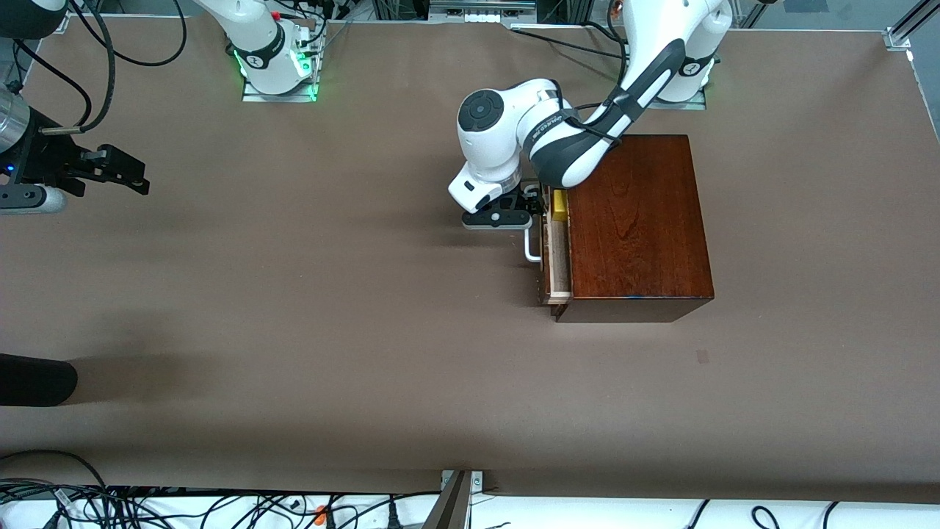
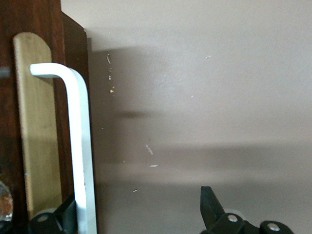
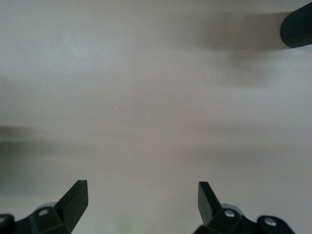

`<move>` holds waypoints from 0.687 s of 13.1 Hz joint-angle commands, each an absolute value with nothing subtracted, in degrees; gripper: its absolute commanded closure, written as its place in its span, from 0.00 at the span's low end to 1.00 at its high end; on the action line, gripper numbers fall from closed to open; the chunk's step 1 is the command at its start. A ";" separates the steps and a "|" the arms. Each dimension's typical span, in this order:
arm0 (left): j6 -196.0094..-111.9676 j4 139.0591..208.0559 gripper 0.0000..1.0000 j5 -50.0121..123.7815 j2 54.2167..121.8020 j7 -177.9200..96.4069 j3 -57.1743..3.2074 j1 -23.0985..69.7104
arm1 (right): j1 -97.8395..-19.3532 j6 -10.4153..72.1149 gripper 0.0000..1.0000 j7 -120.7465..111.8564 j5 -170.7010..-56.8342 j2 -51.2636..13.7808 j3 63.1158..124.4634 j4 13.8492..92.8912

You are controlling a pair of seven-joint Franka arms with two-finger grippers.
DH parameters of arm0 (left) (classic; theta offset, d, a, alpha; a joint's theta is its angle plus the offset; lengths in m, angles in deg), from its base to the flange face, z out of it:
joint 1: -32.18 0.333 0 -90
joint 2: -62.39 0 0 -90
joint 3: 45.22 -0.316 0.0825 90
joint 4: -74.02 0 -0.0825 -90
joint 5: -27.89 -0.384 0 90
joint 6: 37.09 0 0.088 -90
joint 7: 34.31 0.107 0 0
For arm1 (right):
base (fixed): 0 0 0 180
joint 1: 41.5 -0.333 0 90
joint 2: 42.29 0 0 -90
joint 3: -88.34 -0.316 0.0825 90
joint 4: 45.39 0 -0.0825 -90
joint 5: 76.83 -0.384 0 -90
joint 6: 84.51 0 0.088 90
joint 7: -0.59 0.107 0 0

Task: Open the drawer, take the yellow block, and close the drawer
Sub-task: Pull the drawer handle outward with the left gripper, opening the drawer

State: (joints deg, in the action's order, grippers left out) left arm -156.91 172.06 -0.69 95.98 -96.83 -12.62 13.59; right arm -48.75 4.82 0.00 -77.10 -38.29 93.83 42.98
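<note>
The dark mahogany box stands toward the left arm's end of the table. Its drawer is pulled out a little and shows a strip of pale tray. The yellow block lies in the tray at the end nearer the robots' bases. The white handle sticks out from the drawer front. My left gripper is open at the handle's end. In the left wrist view the handle runs just inside one finger of the left gripper. My right gripper waits open and empty over the table at the right arm's end.
A black rounded object juts in at the table's edge at the right arm's end, nearer the front camera; it also shows in the right wrist view. Cables lie along the table's front edge.
</note>
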 commanded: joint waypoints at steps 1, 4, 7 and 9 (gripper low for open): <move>-166.10 171.05 0.00 -1.02 99.56 -100.57 -12.00 11.97 | -48.62 4.70 0.00 -0.20 -77.98 -38.16 93.79 42.24; -166.38 169.65 0.00 -1.02 99.57 -100.58 -12.00 11.18 | -48.62 4.70 0.00 -0.29 -77.98 -38.16 93.79 42.24; -166.38 168.51 0.00 -1.02 99.74 -101.01 -12.00 10.38 | -48.53 4.70 0.00 -0.20 -77.98 -38.16 93.79 42.24; -166.29 167.54 0.00 -1.02 100.00 -100.84 -12.00 9.33 | -48.53 4.70 0.00 -0.29 -77.98 -38.16 93.79 42.24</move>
State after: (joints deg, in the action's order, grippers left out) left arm -161.09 171.44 -0.74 96.08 -99.27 -12.93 11.94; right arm -48.75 4.82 0.00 -77.10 -38.29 93.83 42.98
